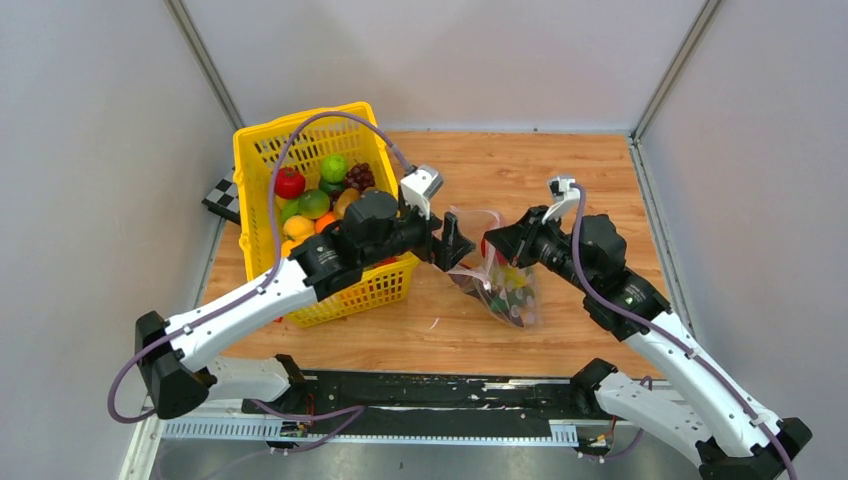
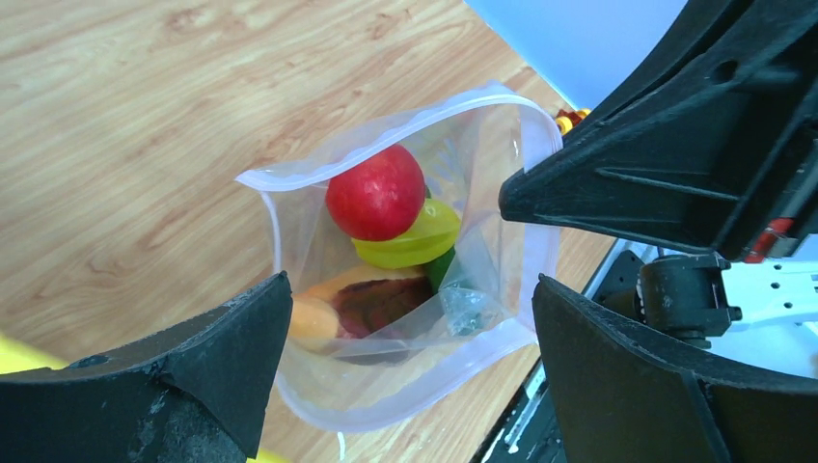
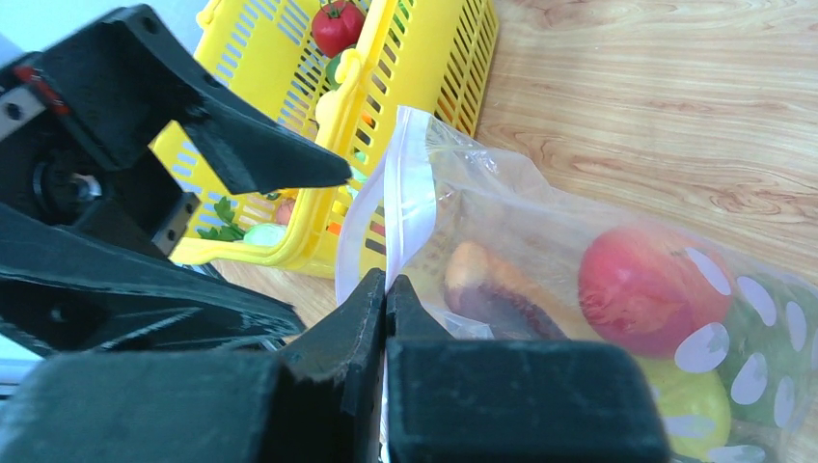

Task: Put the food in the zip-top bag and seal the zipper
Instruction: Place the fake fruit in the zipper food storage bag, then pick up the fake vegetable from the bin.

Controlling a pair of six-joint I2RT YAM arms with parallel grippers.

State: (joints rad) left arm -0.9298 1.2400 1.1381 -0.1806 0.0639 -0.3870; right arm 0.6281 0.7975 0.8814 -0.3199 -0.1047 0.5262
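Note:
The zip-top bag (image 1: pixel 507 288) stands on the wooden table with its mouth open and pointing up. Inside lies food: a red round fruit (image 2: pixel 376 193), a yellow-green piece (image 2: pixel 413 239) and a tan and dark piece (image 2: pixel 359 304). My right gripper (image 3: pixel 386 285) is shut on the bag's rim at the pale zipper (image 3: pixel 409 193) and holds that side up. My left gripper (image 2: pixel 410 283) hangs wide open just above the mouth, one finger on each side, holding nothing. More food, such as a red tomato (image 1: pixel 290 183) and green fruit (image 1: pixel 333 167), fills the yellow basket (image 1: pixel 262 150).
The yellow basket (image 3: pixel 424 68) stands close to the bag's left, under my left arm. A checkered marker (image 1: pixel 222 197) lies to the left of it. Grey walls close in the table on three sides. A black rail (image 1: pixel 430 395) runs along the near edge.

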